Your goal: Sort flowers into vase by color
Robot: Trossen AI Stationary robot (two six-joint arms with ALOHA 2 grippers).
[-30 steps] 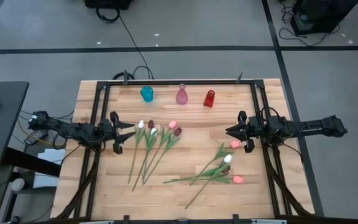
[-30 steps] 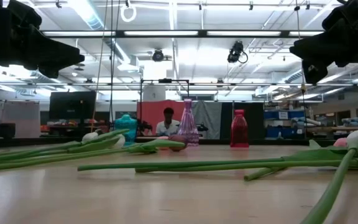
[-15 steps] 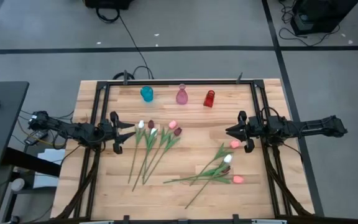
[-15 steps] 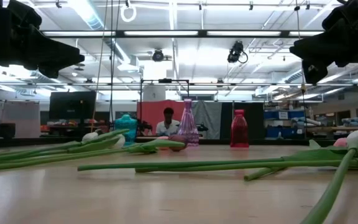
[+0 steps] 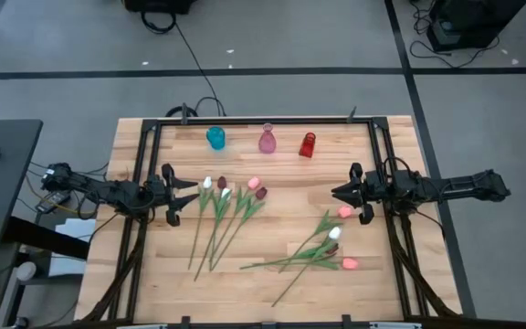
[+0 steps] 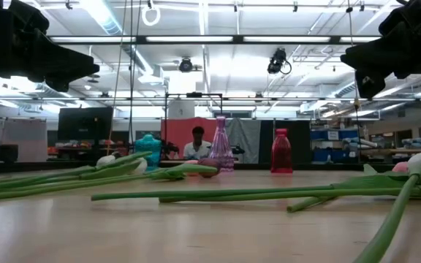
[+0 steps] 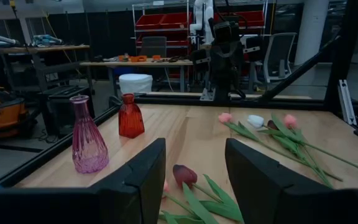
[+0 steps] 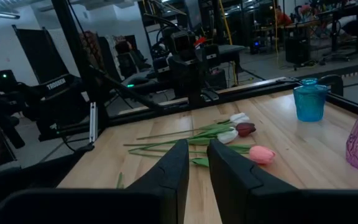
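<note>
Two loose groups of flowers lie flat on the wooden table. The left group has white, maroon and pink heads. The right group has pink, white and maroon heads. Along the far edge stand a teal vase, a pink vase and a red vase. My left gripper hangs open above the table at its left side, level, just left of the left group's heads. My right gripper is slightly open, at the right side, above the pink head. Neither one holds anything.
A black frame runs around the work area along the table's edges. Bare wood lies between the two flower groups and in front of the vases. In the low view a person sits in the room far behind the table.
</note>
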